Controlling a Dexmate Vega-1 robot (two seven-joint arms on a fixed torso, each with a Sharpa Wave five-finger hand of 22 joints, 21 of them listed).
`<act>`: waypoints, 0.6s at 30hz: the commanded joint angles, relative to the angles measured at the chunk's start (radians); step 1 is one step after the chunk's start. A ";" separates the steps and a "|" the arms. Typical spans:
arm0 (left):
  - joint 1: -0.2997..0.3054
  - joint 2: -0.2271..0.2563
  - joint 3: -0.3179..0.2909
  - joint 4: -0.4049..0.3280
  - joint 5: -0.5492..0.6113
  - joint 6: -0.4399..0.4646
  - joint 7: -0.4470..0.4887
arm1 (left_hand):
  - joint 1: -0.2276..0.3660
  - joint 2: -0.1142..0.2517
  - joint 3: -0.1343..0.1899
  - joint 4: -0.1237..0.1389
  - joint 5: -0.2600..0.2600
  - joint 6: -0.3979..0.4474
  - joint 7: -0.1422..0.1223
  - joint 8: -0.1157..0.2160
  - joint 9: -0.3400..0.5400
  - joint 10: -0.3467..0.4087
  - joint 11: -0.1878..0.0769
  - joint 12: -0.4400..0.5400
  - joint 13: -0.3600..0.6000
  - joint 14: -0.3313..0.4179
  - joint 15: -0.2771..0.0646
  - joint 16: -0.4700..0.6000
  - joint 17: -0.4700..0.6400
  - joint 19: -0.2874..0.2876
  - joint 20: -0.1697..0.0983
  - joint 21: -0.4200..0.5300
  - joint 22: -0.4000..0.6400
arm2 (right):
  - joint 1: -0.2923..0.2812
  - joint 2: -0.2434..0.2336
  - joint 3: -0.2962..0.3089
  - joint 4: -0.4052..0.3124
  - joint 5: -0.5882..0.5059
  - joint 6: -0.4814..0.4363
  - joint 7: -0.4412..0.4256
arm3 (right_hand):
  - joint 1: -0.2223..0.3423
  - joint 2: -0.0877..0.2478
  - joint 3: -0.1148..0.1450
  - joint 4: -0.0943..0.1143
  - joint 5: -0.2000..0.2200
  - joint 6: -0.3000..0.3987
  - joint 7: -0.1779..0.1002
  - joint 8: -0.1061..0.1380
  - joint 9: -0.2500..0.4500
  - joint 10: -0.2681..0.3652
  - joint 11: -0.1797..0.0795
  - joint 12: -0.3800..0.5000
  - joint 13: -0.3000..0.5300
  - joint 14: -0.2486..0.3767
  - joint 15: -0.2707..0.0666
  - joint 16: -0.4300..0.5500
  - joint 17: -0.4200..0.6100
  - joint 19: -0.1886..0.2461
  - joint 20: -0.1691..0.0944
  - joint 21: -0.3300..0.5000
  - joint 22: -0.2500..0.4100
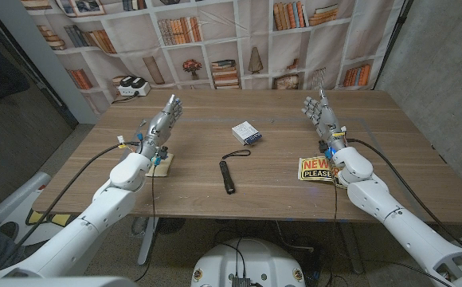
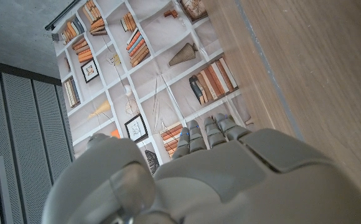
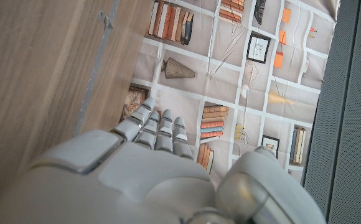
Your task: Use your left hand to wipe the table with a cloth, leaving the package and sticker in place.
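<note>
- Left hand [image 1: 166, 119] hovers spread, holding nothing; the cloth [image 1: 162, 165] lies on the table's [image 1: 215, 199] left part, under its forearm.
- Wiping looks unstarted; package [image 1: 247, 133] and sticker [image 1: 317, 169] lie undisturbed.

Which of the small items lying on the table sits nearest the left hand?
The cream cloth, partly under the left hand's wrist; the black stick and package lie mid-table.

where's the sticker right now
In the head view the sticker lies near the table's front edge on the robot's right, partly under the right arm's wrist, right of the black pen-like tool.
</note>
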 commanded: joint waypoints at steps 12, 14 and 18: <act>0.131 0.080 -0.060 -0.087 0.164 -0.067 0.112 | 0.036 -0.002 0.003 -0.018 0.004 0.033 0.000 0.008 0.003 0.043 -0.006 0.009 0.005 0.050 -0.002 0.008 0.004 0.048 -0.018 0.013 0.004 | 0.017 -0.001 -0.015 -0.009 -0.008 -0.047 -0.020 | 0.014 0.003 -0.001 -0.005 0.005 0.012 -0.001 0.004 0.005 0.013 0.000 0.007 0.004 0.010 0.003 0.006 0.003 0.008 -0.011 -0.003 0.003; 0.151 0.089 -0.071 -0.111 0.206 -0.056 0.156 | 0.040 -0.001 0.004 -0.020 0.003 0.035 0.000 0.008 0.003 0.045 -0.009 0.009 0.005 0.051 -0.002 0.008 0.004 0.048 -0.018 0.013 0.004 | 0.021 0.000 -0.018 -0.006 -0.014 -0.047 -0.022 | 0.014 0.003 -0.002 -0.005 0.005 0.013 -0.002 0.004 0.005 0.014 0.001 0.007 0.004 0.011 0.003 0.006 0.003 0.009 -0.011 -0.003 0.003; 0.182 0.099 -0.091 -0.145 0.278 -0.040 0.223 | 0.051 -0.001 0.007 -0.025 0.003 0.041 -0.001 0.009 0.003 0.053 -0.007 0.010 0.005 0.057 -0.005 0.007 0.003 0.051 -0.019 0.012 0.004 | 0.025 0.005 -0.020 0.001 -0.015 -0.042 -0.021 | 0.014 0.004 -0.002 -0.005 0.005 0.014 -0.002 0.004 0.005 0.015 0.002 0.008 0.004 0.012 0.003 0.006 0.003 0.009 -0.011 -0.003 0.003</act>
